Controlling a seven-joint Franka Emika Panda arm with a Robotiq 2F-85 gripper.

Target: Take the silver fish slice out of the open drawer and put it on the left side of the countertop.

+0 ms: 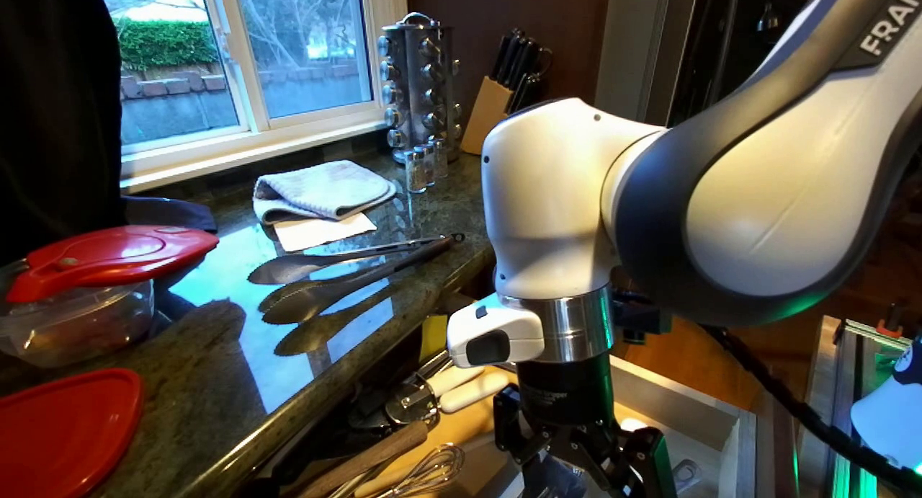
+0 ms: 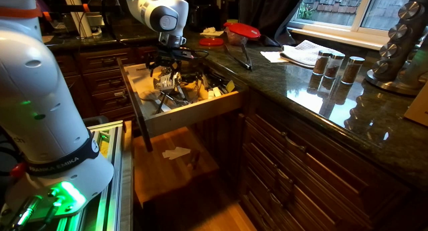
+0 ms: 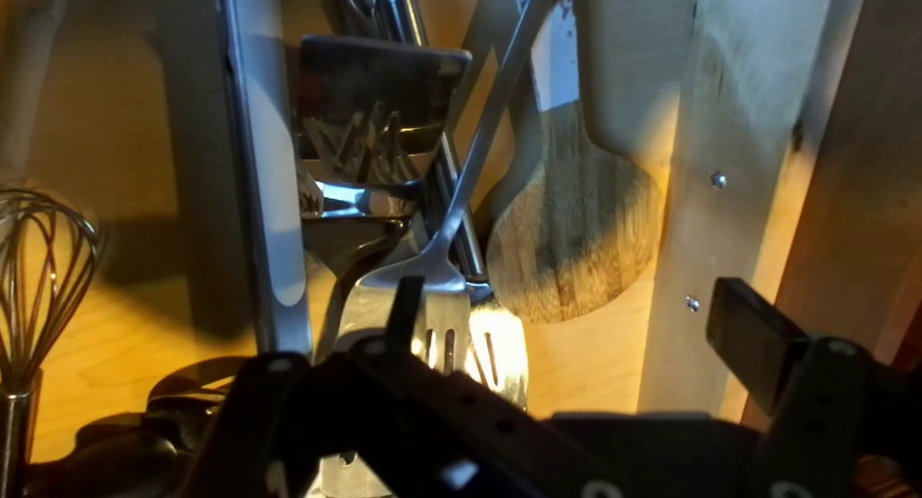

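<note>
The tabletop (image 2: 267,79) is finished in dark, glossy stone with a rounded front edge. The arm (image 1: 555,202) is positioned over the drawer (image 2: 197,113), which is pulled open and loaded with utensils (image 3: 576,231). On the tabletop, the spice rack (image 1: 410,87) is stood beside the knife block (image 1: 486,116); the towel (image 1: 324,188) is laid folded; the tongs (image 1: 353,282) are laid with their ends spread. The fish slice (image 3: 446,310) is located in the drawer, with its handle directed toward the top of the wrist view; a second slotted blade (image 3: 508,339) is partly covered by it. The gripper (image 3: 580,328) is pointed downward with its jaws set wide apart (part of the fish slice is hidden behind it in the wrist view; whether contact is made cannot be told). Three jars (image 2: 334,67) are stood upright between the towel and the spice rack.
</note>
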